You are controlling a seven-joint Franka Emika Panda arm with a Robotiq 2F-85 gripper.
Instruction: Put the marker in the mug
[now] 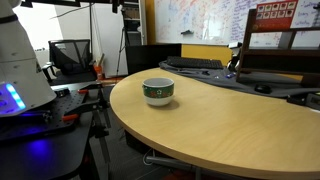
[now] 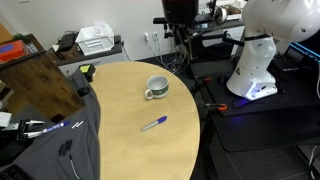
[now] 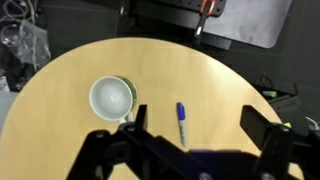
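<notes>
The claw (image 3: 195, 122) hangs spread wide (holding nothing) over the bench (image 3: 210, 70), so the marker (image 3: 182, 122) near the mug (image 3: 111, 98) fits between.

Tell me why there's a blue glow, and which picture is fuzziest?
In an exterior view, a light on the robot base glows blue; the wrist view is fuzziest, its open tool a dark blur along the bottom.

white, green-banded mug (image 2: 157, 88); blue marker (image 2: 154, 124)
</notes>
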